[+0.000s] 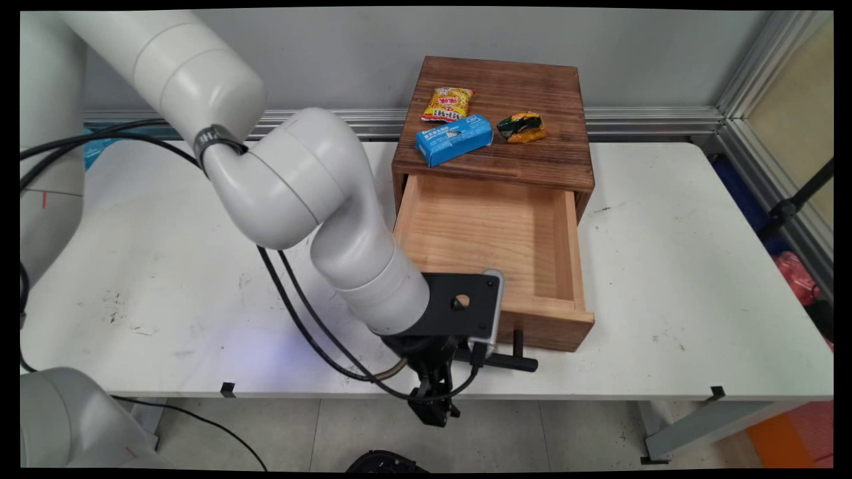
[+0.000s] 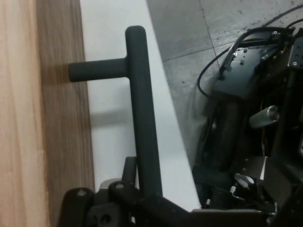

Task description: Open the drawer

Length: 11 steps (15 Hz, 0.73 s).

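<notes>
Main view: white arm reaching from upper left down to the near edge of the white table [image 1: 665, 266]; black gripper [image 1: 434, 406] hanging below the table edge, pointing down, just beside the handle [image 1: 506, 359].
Hand view: black bar handle [image 2: 142, 118] running up from the linkage at the bottom, 1 stub joining it to the drawer front [image 2: 61, 142]; floor and dark equipment at the right.
Jaws: cannot tell. Linkage close around the lower end of the bar, but contact not visible in either view.
Drawer: wooden drawer [image 1: 492, 246] pulled out wide from the dark wooden box [image 1: 532, 166], inside bare, front near the table's near edge.
On the box top: 3 items, namely a yellow snack packet [image 1: 447, 104], a blue carton [image 1: 454, 139] and a green-orange wrapper [image 1: 522, 127], close together, carton nearest to the drawer opening.
Risk 1: probably a drawer leaving its box, caused by more outward pull, since already far out.
Risk 2: possibly the box sliding toward the table edge, caused by a pull with a stuck drawer.
Risk 3: possibly cables [image 1: 313, 319] catching on the table edge, caused by hanging low beside it.
</notes>
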Available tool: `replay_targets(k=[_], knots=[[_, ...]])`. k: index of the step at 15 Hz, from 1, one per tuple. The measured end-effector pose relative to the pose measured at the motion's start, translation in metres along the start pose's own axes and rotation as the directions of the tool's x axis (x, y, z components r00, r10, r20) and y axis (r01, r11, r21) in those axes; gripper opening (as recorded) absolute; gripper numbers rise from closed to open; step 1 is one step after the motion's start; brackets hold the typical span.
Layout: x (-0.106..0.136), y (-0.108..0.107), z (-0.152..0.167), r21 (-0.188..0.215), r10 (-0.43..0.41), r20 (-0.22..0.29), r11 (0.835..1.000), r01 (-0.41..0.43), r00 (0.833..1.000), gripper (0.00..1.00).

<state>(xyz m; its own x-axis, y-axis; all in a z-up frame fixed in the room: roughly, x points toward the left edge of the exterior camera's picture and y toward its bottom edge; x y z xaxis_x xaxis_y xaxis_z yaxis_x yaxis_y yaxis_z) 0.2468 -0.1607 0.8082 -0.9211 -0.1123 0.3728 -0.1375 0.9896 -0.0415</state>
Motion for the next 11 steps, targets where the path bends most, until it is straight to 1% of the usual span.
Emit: replay_targets(k=[5,11], knots=[[0.003,0.012,-0.003,-0.008,0.004,-0.008,1.0,-0.004,1.0,1.0],[0.005,0.023,-0.008,-0.003,0.005,-0.015,1.0,-0.006,1.0,1.0]])
